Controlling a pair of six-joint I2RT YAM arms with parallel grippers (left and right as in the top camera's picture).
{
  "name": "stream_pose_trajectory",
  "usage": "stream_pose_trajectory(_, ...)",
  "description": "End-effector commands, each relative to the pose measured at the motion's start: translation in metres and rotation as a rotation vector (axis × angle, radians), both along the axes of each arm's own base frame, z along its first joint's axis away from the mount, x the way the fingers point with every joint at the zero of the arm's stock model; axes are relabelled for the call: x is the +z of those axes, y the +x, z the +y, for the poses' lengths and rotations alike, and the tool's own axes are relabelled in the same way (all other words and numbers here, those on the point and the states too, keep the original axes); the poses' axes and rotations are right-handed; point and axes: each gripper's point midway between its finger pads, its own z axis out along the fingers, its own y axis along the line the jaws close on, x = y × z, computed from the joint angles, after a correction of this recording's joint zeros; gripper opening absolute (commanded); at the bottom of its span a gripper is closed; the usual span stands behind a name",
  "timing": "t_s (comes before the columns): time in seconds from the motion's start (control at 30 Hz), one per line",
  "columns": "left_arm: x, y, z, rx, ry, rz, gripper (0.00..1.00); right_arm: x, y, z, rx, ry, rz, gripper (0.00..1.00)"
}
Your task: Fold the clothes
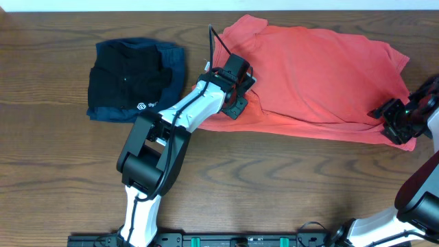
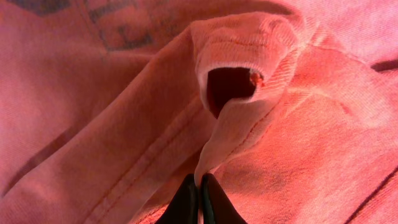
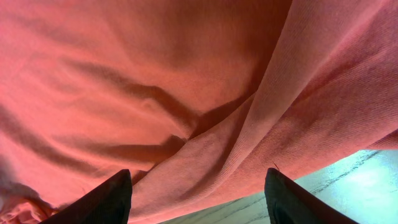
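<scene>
T-shirt: lies spread and rumpled on the table, along the far edge, from about the middle out to the right edge. Its long axis runs left to right, parallel to that far edge. Left tool: pressed together, pinching a thin ridge of the coral fabric at the shirt's left end, near side. Just beyond the pinch is a ribbed opening. I take it for the neck rather than a sleeve, but cannot be sure; if so, the neck end points to the left edge of the table. Faint lettering shows through the cloth there, so the print probably faces down. Right tool: spread, fingers standing either side of a fold at the shirt's right near corner, nothing gripped. Handling judgement: light, soft, limp knit that will sag and drag between two holds; not fragile and not slippery. Best taken at seamed edges or corners, both ends together, so one layer lifts cleanly. Folded dark garments sit close beside the shirt's left end, toward the far left.
</scene>
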Motion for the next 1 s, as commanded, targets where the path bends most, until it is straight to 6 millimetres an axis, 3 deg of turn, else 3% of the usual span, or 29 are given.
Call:
stream_pose_trajectory(0.0, 0.003, 0.01, 0.005, 0.002, 0.031, -0.036, 0.06, -0.005, -0.002, 0.002, 0.015, 0.004, 0.011, 0.66)
stream_pose_trajectory(0.23, 0.025, 0.04, -0.005, -0.058, 0.028, -0.176, 0.06, -0.005, -0.002, 0.002, 0.015, 0.004, 0.011, 0.67)
stream_pose_trajectory(0.63, 0.036, 0.06, -0.016, -0.147, 0.019, -0.288, 0.11, -0.005, -0.002, 0.002, 0.015, 0.002, 0.008, 0.67)
stream_pose_trajectory(0.7, 0.037, 0.061, -0.016, -0.158, 0.027, -0.299, 0.22, -0.005, -0.002, 0.002, 0.015, 0.003, 0.009, 0.67)
stream_pose_trajectory(0.8, 0.042, 0.07, -0.008, -0.128, 0.069, -0.342, 0.25, -0.005, -0.002, 0.002, 0.015, 0.005, 0.011, 0.67)
stream_pose_trajectory(0.83, 0.044, 0.071, -0.007, -0.122, 0.078, -0.349, 0.34, -0.005, -0.002, 0.002, 0.015, 0.005, 0.012, 0.67)
stream_pose_trajectory(0.9, 0.05, 0.069, -0.004, -0.117, 0.086, -0.349, 0.38, -0.005, -0.003, 0.003, 0.015, 0.006, 0.014, 0.67)
stream_pose_trajectory(0.97, 0.058, 0.063, 0.0, -0.09, 0.079, -0.332, 0.49, -0.005, -0.003, 0.003, 0.015, 0.007, 0.015, 0.66)
